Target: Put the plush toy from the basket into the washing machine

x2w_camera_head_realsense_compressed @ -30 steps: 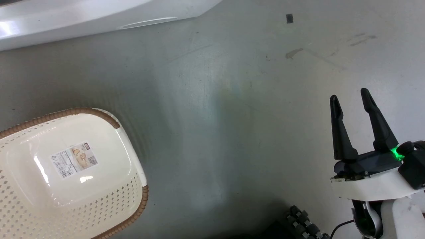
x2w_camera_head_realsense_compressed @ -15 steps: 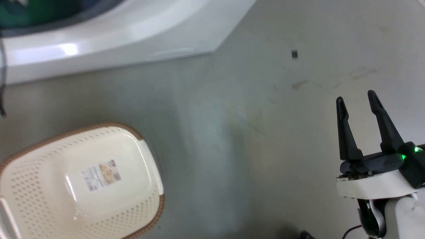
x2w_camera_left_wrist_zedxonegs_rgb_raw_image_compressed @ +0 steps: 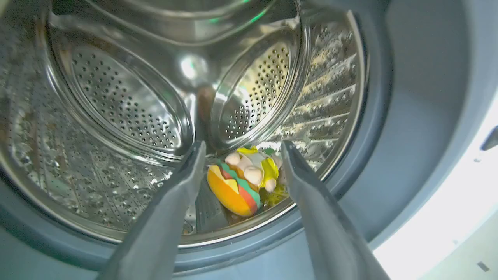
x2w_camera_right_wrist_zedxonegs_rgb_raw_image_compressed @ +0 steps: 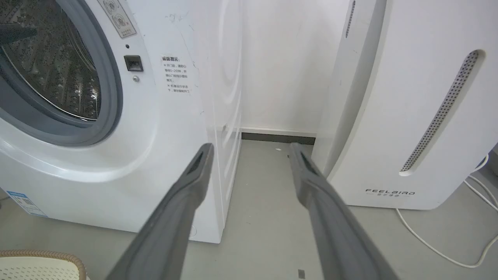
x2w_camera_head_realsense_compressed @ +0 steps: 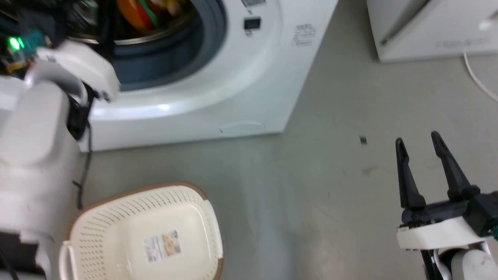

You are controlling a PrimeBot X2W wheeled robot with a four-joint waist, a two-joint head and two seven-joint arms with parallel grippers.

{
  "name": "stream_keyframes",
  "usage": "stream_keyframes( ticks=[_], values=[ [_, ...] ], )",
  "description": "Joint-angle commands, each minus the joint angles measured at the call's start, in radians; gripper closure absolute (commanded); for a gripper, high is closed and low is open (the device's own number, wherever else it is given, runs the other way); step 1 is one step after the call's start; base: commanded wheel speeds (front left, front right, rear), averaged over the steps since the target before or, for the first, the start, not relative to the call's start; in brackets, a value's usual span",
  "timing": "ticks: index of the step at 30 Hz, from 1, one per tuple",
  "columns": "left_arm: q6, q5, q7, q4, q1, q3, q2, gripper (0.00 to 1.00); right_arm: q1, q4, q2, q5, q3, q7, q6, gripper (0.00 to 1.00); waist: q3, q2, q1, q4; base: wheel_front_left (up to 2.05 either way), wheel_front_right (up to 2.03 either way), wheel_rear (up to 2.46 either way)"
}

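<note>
The plush toy, a soft burger-shaped lump of orange, red and green with peach and yellow bits, lies on the perforated steel drum low inside the washing machine, just behind its grey rubber seal. The left tool points into that porthole with its two long dark fingers spread and nothing between them, the pale left forearm rising toward the machine's front. The right tool hovers over the grey floor out from the machine's corner, fingers likewise apart and empty, and the cream perforated basket with its brown braided rim sits before the machine.
</note>
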Motion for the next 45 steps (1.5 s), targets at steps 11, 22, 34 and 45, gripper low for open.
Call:
stream_keyframes(
  ticks=[11, 22, 34, 45],
  values=[
    [0.166, 0.029, -0.005, -0.531, 0.551, 0.181, -0.081, 0.00, 0.084, -0.042, 0.001, 0.007, -0.014, -0.005, -0.001, 0.00, -0.244, 0.0000, 0.0001, 0.108, 0.00, 0.00, 0.00],
    [0.183, 0.128, -0.005, -0.733, 0.894, 0.237, -0.171, 0.00, 0.133, -0.070, 0.001, 0.024, 0.013, -0.005, -0.001, 0.00, -0.303, 0.0000, 0.0001, 0.135, 0.00, 0.00, 0.00],
    [0.177, 0.206, -0.005, -0.721, 1.068, 0.228, -0.237, 0.00, 0.179, -0.046, 0.001, 0.021, 0.029, -0.005, -0.001, 0.00, -0.334, 0.0000, 0.0001, 0.134, 0.00, 0.00, 0.00],
    [0.160, 0.217, 0.001, -0.678, 1.074, 0.240, -0.263, 1.00, 0.186, -0.014, 0.000, 0.019, 0.027, 0.001, 0.000, 1.00, -0.346, 0.0000, 0.0001, 0.134, 0.00, 0.00, 0.00]
  ],
)
